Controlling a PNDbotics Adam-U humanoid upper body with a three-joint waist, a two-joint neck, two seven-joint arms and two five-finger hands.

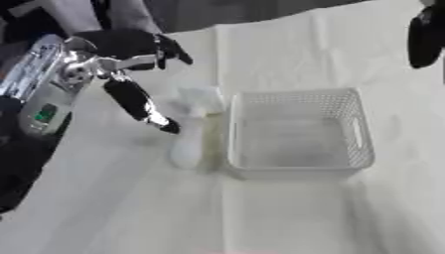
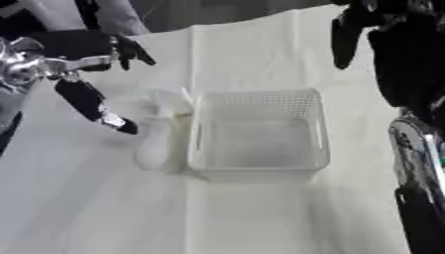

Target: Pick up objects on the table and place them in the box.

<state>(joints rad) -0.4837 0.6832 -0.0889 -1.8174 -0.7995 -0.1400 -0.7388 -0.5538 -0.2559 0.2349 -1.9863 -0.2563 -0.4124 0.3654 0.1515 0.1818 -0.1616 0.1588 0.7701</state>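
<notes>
The left robot hand (image 1: 130, 54) hangs above the worktop (image 1: 287, 213), which is draped in a pale cream cloth, at the upper left of the left eye view. It is black with silver joints; its fingers (image 1: 170, 49) stretch out toward the right and its long thumb (image 1: 139, 104) points down and to the right. The hand is released and holds nothing.

Just below and to the right of that thumb tip lies a translucent white plastic spray bottle (image 1: 189, 141). It rests on its side on the cloth, its pale trigger head (image 1: 200, 96) toward the far edge and its rounded body toward the robot. The thumb tip is close to the bottle's neck, but whether it touches cannot be told.

Right of the bottle, further from the left robot hand, stands a white plastic basket (image 1: 361, 134) with perforated walls and slot handles. The bottle lies just beside the basket's left wall, outside it; whether the two touch is not clear. Nothing can be made out inside the basket.

The right robot hand (image 2: 347, 34) shows at the upper right, well apart from the basket and above the far part of the worktop. It is a dark shape with one black finger hanging downward; it grasps nothing, and the rest of its fingers are too dark to make out. Its black and silver arm (image 2: 417, 149) runs down the right edge of the right eye view.
</notes>
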